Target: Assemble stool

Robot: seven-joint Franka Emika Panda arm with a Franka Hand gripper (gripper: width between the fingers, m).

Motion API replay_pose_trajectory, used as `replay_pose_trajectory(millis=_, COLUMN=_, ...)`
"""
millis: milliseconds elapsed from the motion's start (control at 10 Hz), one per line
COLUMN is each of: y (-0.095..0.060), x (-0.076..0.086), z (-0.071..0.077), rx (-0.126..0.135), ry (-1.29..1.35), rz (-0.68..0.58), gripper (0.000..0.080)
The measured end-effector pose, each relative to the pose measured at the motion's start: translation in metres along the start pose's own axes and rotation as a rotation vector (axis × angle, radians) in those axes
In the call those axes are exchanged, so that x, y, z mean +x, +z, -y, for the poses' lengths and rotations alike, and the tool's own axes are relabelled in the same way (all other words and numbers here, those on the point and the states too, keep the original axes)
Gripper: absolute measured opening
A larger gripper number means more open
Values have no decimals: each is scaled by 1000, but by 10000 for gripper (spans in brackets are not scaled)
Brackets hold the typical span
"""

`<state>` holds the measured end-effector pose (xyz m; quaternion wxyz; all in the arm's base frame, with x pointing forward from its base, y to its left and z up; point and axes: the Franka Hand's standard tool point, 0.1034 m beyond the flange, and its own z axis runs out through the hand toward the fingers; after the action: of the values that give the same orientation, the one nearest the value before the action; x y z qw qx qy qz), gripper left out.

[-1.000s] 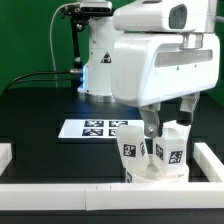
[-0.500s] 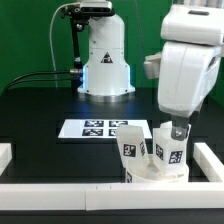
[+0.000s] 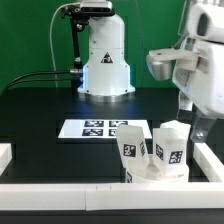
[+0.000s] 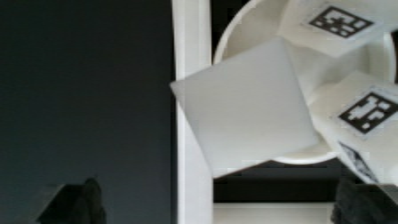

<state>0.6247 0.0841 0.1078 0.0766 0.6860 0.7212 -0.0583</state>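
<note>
White stool [image 3: 157,160] stands upside down, seat on the table [image 3: 40,115], so its legs [image 3: 131,146] point upward for fitting, while the empty claw [image 3: 196,128] hangs alongside, jaws apart.

We see the stool [image 3: 156,160] standing upside down near the front of the black table, toward the exterior view's right. Its thick round white seat [image 3: 155,176] lies flat on the surface, and short chunky white legs [image 3: 133,146] rise upright from it, each carrying a black-and-white square tag. In the wrist view we look down on the seat [image 4: 258,45] and the legs' [image 4: 258,110] pale ends
</note>
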Motion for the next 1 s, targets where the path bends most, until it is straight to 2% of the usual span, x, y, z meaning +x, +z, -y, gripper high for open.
replay_pose_trajectory(millis=100, y=1, x=-11, z=1, rx=16, ry=-52, rz=-2, gripper=649)
replay_pose_trajectory(millis=200, y=2, x=-16, z=0, rx=13, ry=-114, rz=12, gripper=649)
replay_pose_trajectory(millis=300, y=3, x=-15, z=1, rx=13, ry=-164, rz=15, gripper=649)
replay_pose_trajectory(millis=600, y=22, x=-13, z=10, rx=48, ry=-143, rz=18, gripper=649)
replay_pose_trajectory(millis=800, y=30, x=-10, z=12, rx=53, ry=-123, rz=17, gripper=649)
replay_pose_trajectory(millis=900, y=30, x=-11, z=12, rx=52, ry=-104, rz=18, gripper=628)
replay_pose_trajectory(millis=1000, y=30, x=-11, z=12, rx=53, ry=-103, rz=18, gripper=486)
